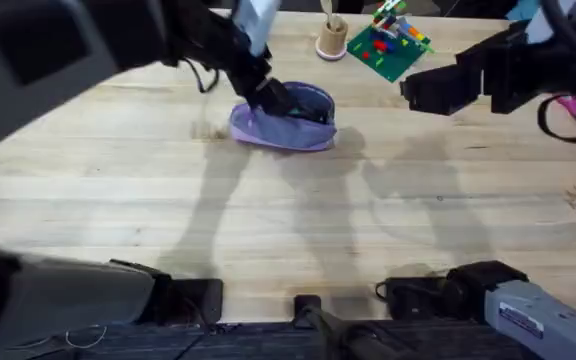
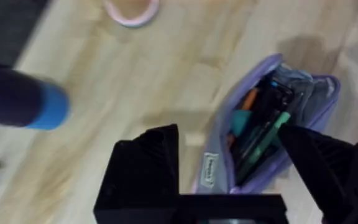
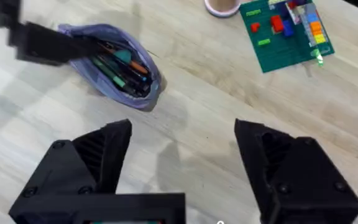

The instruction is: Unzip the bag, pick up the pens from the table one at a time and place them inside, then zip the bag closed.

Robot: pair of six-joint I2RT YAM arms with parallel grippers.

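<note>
Your soft lavender zip pouch lies unzipped left of the green brick baseplate, the slim green pen inside. Zipping remains. Your left gripper gapes over it; the right gripper hangs spread, empty.

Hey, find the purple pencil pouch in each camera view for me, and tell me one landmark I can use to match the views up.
Overhead: the bag lies upper middle, on the table, the left gripper over its middle.
Left wrist: the bag sits right of centre, unzipped, with pens inside.
Right wrist: the bag is upper left, open.
Shared landmark: the pink-rimmed wooden cup.
</note>
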